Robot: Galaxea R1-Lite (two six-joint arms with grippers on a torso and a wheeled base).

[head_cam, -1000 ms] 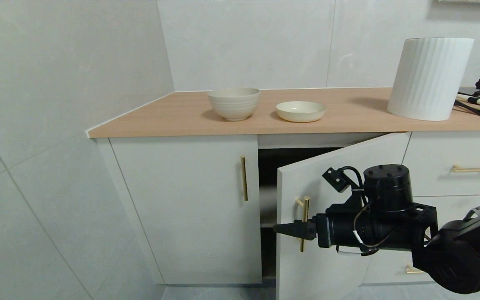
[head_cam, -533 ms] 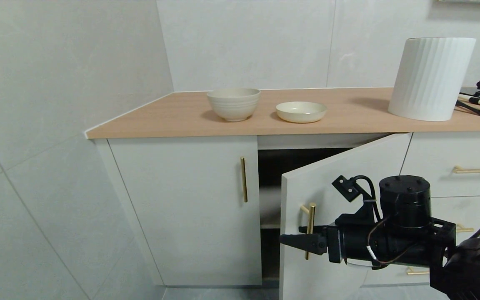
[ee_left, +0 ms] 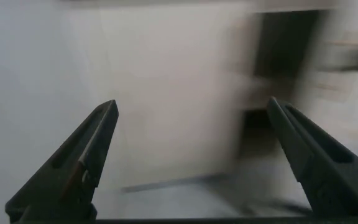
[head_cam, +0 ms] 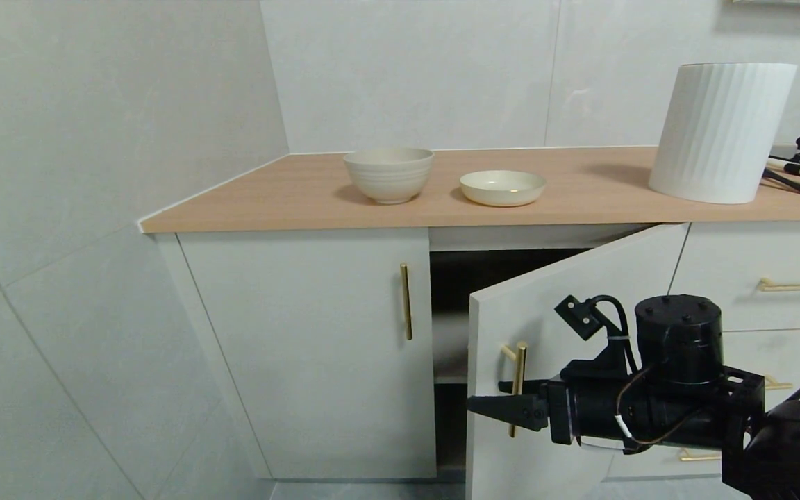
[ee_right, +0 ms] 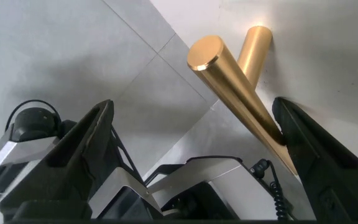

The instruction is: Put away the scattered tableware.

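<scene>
At the near door edge: the right gripper [head_cam: 487,407] is seen level with the brass handle [head_cam: 520,360]. Its jaws are spread wide and nothing is clamped. The bar is caught between the fingers, close against one of them.
Handle axis: the bar is set upright at the left edge of the door [head_cam: 567,292]. The jaws are laid across it, so any squeeze would be made across the bar.
Door: it is found part-open and hinged on the right, with the dark cupboard shown behind it.
Left gripper [ee_left: 192,106]: the jaws are held wide apart and empty, with the cabinet front blurred beyond.
Farther back, on the countertop [head_cam: 289,198]: the bowl [head_cam: 388,174] and the dish [head_cam: 502,187] are left side by side, a little apart. Both lie above the right jaws, the bowl off to the left and the dish almost straight above.
Looks: the bowl is deep, cream, ribbed and upright. The dish is shallow, pale, glossy and empty.
Nearer arm: the right arm is judged nearer the dish. The left arm's reach cannot be told.
Far right: a white ribbed container [head_cam: 719,132] is stood well apart from the tableware.
</scene>
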